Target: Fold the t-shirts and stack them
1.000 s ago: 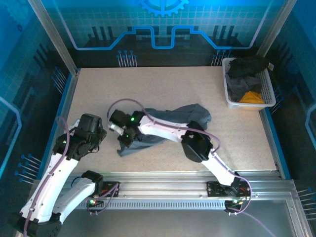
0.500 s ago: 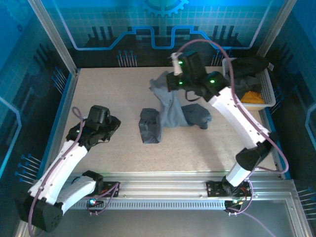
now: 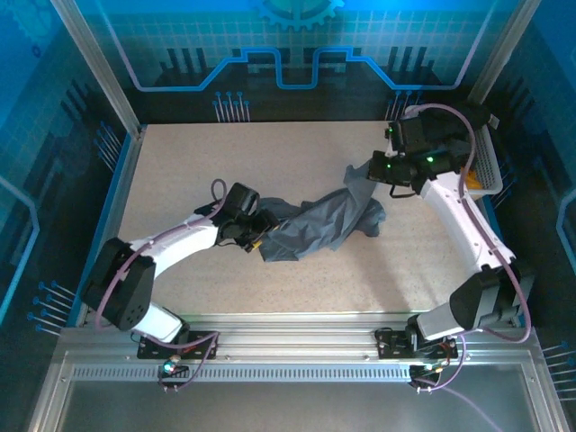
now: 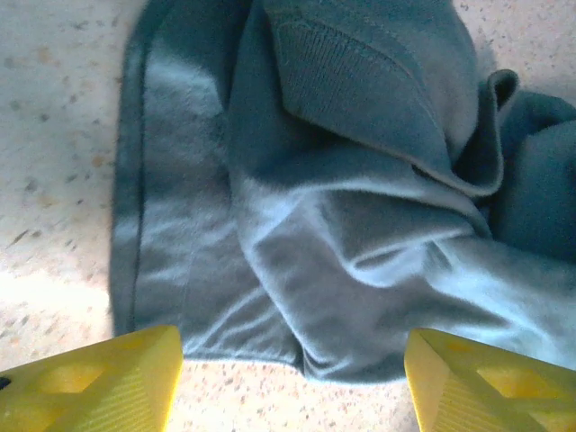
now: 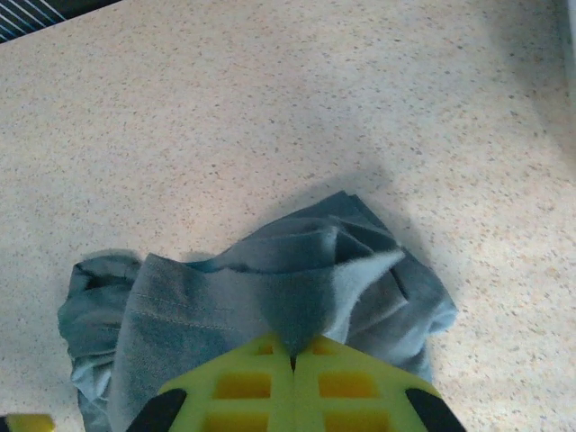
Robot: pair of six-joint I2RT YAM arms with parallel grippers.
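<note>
Where right hand (image 5: 292, 353) pinches it, slate-grey t-shirt (image 3: 317, 227) bunches, crumpled.

Blue-tinted enclosure light, worktop (image 3: 315, 153) evenly bright; glare near-left in left wrist view; t-shirt (image 5: 225, 297) casts soft shadow.

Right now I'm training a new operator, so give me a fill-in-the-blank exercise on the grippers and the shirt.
1. The right gripper is ___ on a fold of the grey shirt.
2. The left gripper hangs ___ over that shirt's edge.
3. The white basket stands on the ___ arm's side of the table.
Missing words: shut; open; right.
</note>
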